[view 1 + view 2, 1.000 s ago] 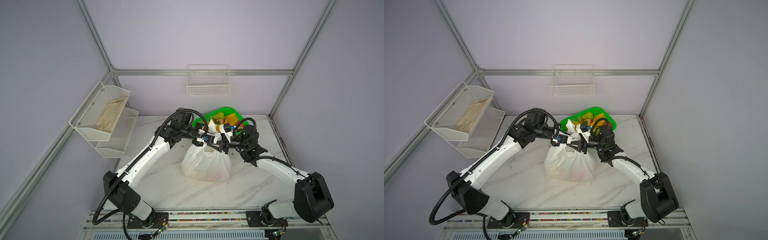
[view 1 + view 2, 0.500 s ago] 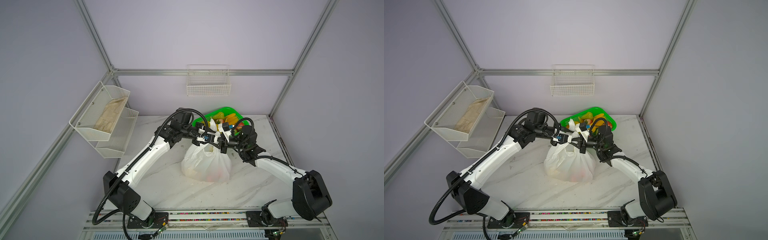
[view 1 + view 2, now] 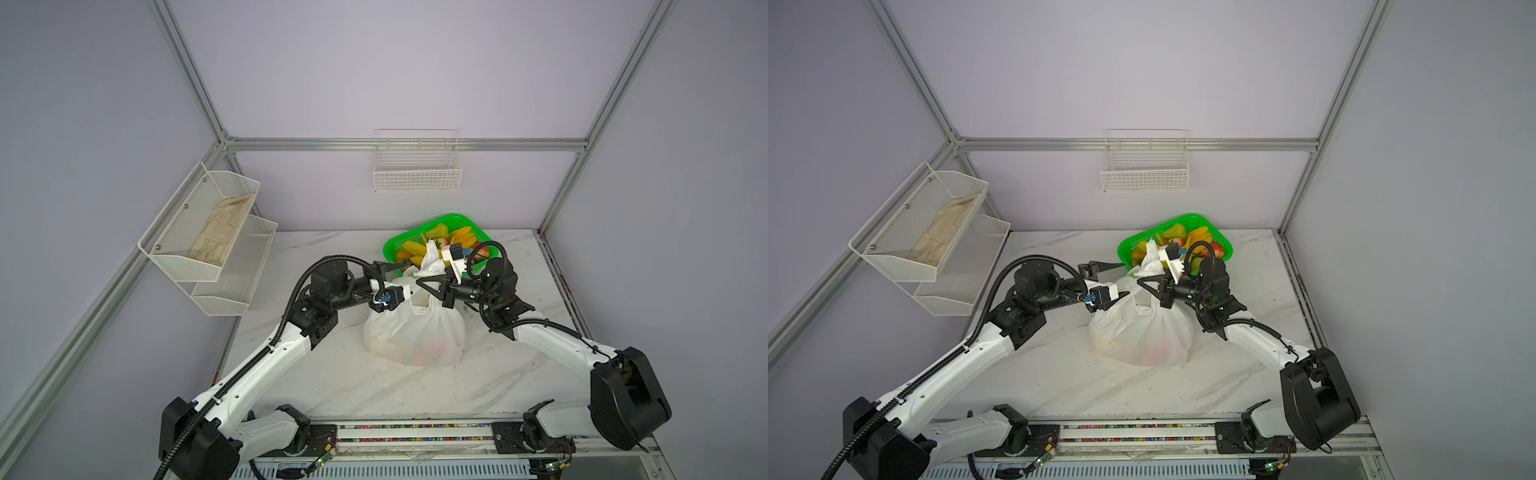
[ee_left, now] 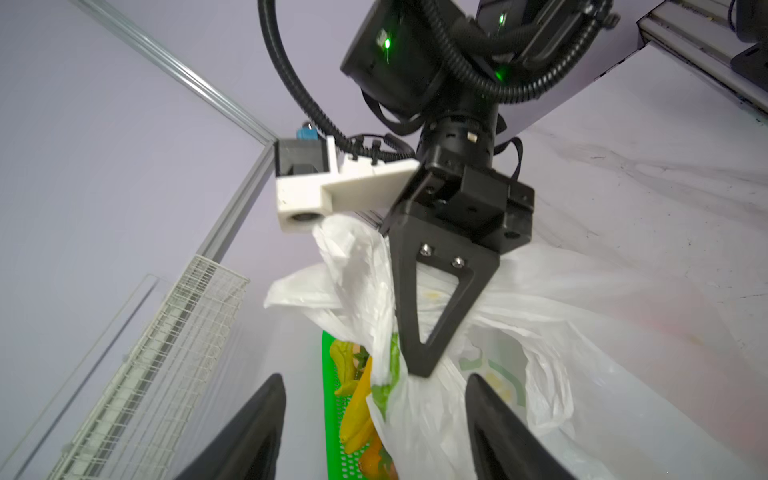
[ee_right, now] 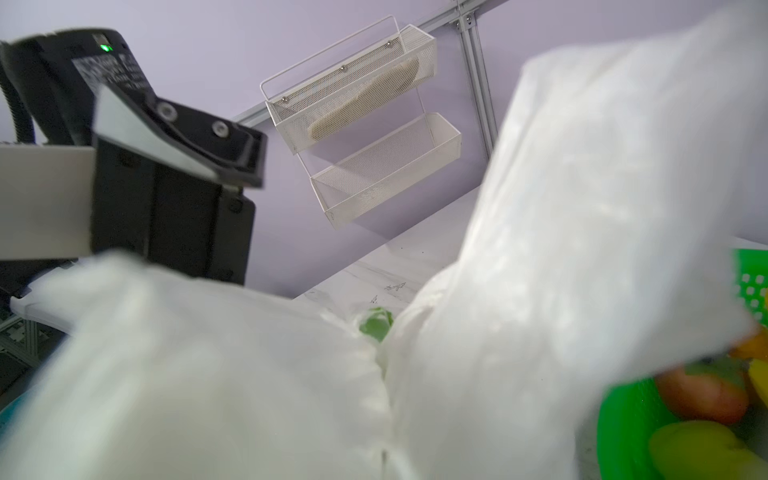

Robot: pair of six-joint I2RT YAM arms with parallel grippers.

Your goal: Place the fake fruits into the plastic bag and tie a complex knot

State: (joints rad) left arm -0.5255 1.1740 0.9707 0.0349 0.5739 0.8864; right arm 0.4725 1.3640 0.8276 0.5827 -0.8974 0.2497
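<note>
The left gripper (image 4: 374,378) is now spread and a handle (image 4: 353,266) of the white lemon-printed plastic bag (image 3: 415,332), mid-table beside the green mesh basket (image 3: 453,218), is pinched instead by the right gripper (image 4: 417,368): knotting is judged underway.

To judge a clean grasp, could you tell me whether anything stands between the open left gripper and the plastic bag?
Nothing visible does. The left gripper is open, with the gathered top of the plastic bag lying between its spread fingers. The right gripper, shut on that plastic just beyond, is the only thing close by.
</note>
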